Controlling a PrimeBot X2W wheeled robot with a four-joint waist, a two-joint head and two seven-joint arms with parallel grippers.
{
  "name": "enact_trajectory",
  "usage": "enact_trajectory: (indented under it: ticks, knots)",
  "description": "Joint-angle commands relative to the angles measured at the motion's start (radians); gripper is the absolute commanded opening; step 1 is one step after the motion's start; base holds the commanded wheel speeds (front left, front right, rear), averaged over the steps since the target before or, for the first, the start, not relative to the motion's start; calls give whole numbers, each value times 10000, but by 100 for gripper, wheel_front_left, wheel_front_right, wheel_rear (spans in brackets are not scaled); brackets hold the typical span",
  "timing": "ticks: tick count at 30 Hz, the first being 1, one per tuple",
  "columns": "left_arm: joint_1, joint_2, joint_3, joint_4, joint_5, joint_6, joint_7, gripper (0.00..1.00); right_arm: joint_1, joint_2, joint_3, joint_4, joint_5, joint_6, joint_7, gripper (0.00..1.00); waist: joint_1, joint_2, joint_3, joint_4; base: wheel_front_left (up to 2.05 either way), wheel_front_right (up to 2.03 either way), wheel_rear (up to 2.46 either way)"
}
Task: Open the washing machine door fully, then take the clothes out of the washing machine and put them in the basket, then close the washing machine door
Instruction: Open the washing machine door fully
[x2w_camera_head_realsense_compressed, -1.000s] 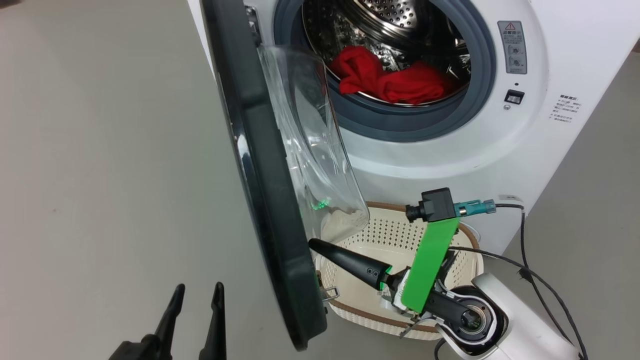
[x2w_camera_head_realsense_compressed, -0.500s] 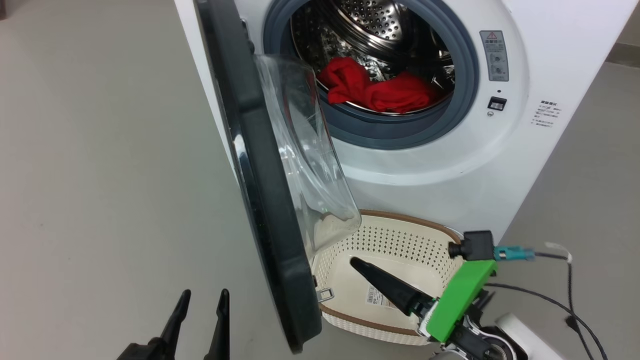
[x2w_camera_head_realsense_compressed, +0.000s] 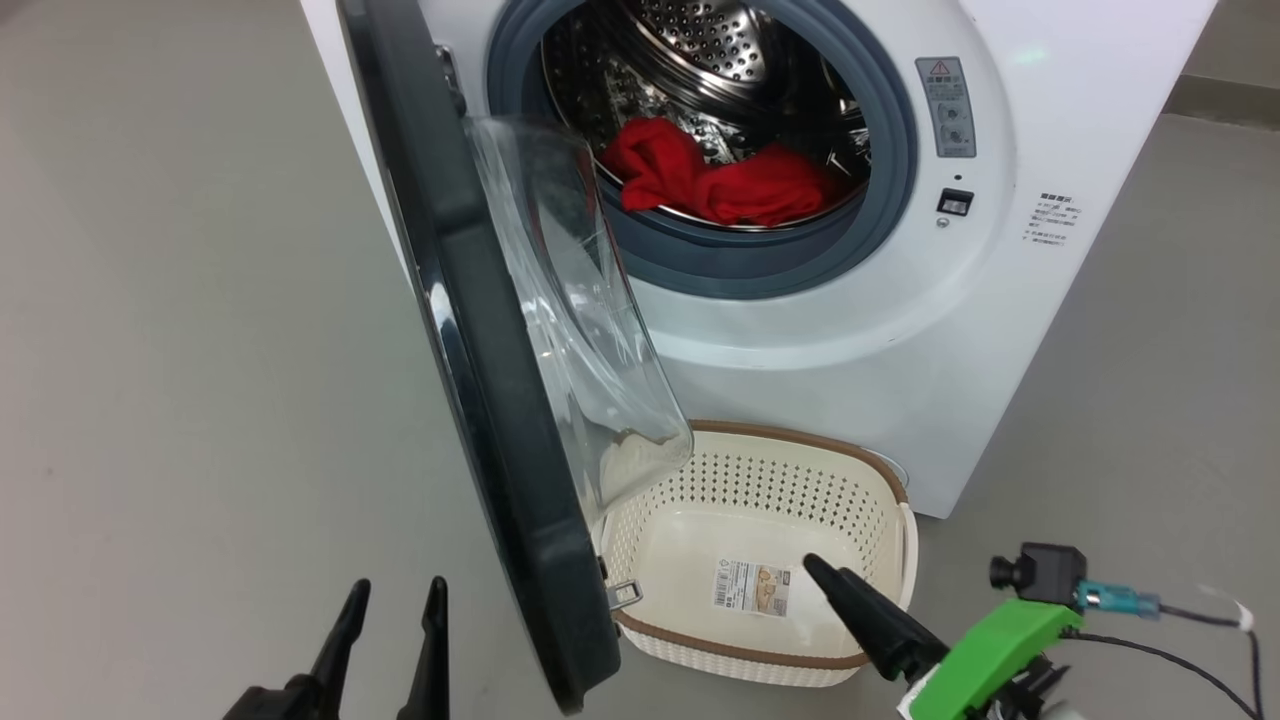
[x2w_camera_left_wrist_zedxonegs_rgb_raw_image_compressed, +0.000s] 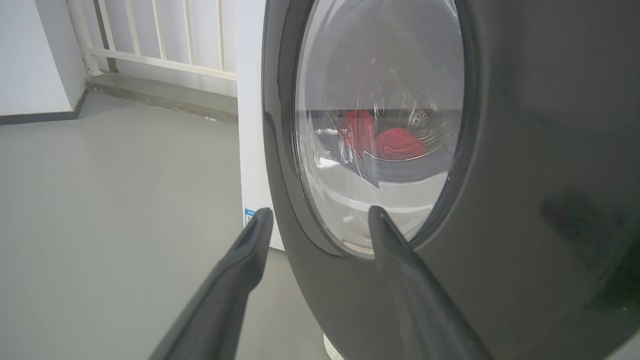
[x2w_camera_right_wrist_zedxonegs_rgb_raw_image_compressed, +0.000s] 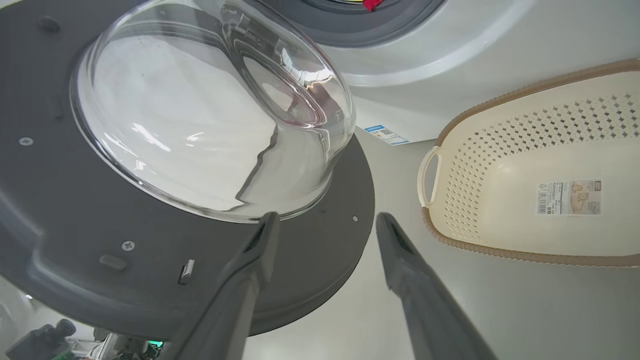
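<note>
- left hand (x2w_camera_head_realsense_compressed: 398, 600): fingers spread, holding nothing, low beside the outer face of the washing machine door (x2w_camera_head_realsense_compressed: 480, 400). Risk: a nudge from here would likely swing the door back across the reach path.
- door: stands out about edge-on in the head view and looks only part way round, not folded back. Its bulging clear window (x2w_camera_head_realsense_compressed: 570, 330) overhangs the left end of the basket (x2w_camera_head_realsense_compressed: 800, 440). Risk: an arm going in could clip the window, and a dragged garment could snag on the latch hook (x2w_camera_head_realsense_compressed: 625, 595).
- washing machine (x2w_camera_head_realsense_compressed: 900, 330): mouth unobstructed. Risk: pinching one fold of soft fabric, so the rest trails over the grey ring (x2w_camera_head_realsense_compressed: 700, 270) and drops on the floor (x2w_camera_head_realsense_compressed: 200, 300) short of the basket.
- right hand (x2w_camera_right_wrist_zedxonegs_rgb_raw_image_compressed: 326, 220): fingers spread, empty, low by the basket's near right corner. Risk: rising toward the drum it may knock the rim and shove the light basket out of place.
- drum (x2w_camera_head_realsense_compressed: 700, 40): holds the clothes (x2w_camera_head_realsense_compressed: 720, 185), a red bundle at the bottom front, just behind the grey ring. Looks like two lumps, can't count the pieces.
- basket: on the floor just in front of the machine, below the mouth. Nothing in it except a label sticker (x2w_camera_head_realsense_compressed: 750, 587) on its floor.
</note>
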Motion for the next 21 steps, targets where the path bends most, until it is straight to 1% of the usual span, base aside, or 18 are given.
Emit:
enact_trajectory:
  ticks: [1,2,3,7,10,13,15,17,21]
  knots:
    - [-70,70,398,-236,89,-2,-122,100,76,-109,144,-93,-275,77,-511,100,0,-1,-9,-52,0,0,0]
    - [-65,70,413,-236,90,-5,-122,100,109,-128,152,5,-295,77,-764,100,0,-1,-11,-69,0,0,0]
    - [-65,70,413,-236,90,-5,-122,100,109,-128,152,5,-295,77,-764,100,0,-1,-11,-69,0,0,0]
    - [-57,70,445,-235,90,-27,-122,100,106,-303,406,286,-617,77,-1644,100,0,-1,-8,-109,0,0,0]
    - [-70,70,483,-222,88,-33,-122,100,13,-477,677,568,-1134,77,-2131,100,0,-1,-15,-121,0,0,0]
    - [-71,70,511,-212,90,-35,-122,100,-48,-511,735,836,-1664,77,-2382,100,0,-1,-33,-121,0,0,0]
    - [-64,70,525,-211,94,-30,-122,100,-106,-547,584,1055,-2339,77,-2430,100,0,-1,-46,-126,0,0,0]
    - [-56,70,540,-217,91,-20,-122,100,-62,-426,18,1112,-3243,77,-2437,100,0,-1,-52,-133,0,0,0]
    - [-35,70,555,-221,89,-8,-122,100,315,-62,-1016,995,-5401,77,-2441,100,0,-1,-81,-126,0,0,0]
